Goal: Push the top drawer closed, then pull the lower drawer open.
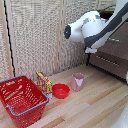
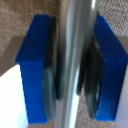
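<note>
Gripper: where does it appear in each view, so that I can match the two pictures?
Exterior view: the gripper is at the exterior view's upper right, at the arm's end, against the dark drawer fronts.
Wrist view: its blue fingers fill the picture, one on each side of a silver bar handle.
Shared landmark: the brown drawer fronts, seen blurred behind the fingers in the wrist view.

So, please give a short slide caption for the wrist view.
Blue-padded hand straddling a drawer's silver bar handle against the brown woven-textured front.
</note>
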### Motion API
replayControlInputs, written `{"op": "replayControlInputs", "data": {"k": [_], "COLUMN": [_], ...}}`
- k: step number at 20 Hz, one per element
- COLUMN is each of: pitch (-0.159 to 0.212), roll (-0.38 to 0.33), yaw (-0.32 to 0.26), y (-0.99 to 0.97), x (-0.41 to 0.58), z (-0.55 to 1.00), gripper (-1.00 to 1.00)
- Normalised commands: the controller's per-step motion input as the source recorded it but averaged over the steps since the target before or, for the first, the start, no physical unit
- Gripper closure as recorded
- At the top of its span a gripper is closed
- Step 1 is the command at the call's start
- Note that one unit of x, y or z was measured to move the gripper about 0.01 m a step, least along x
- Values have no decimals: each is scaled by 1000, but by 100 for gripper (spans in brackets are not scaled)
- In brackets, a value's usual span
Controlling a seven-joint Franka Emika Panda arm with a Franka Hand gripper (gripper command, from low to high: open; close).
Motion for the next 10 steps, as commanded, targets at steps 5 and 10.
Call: {"op": "replayControlInputs", "data": {"k": [5,10], "pitch": [-25,-41], "roll": [-6,0], "yaw": [0,0], "y": [-798,-952], "x": [-10,-63], "z": [263,145], "gripper": [100,100]}}
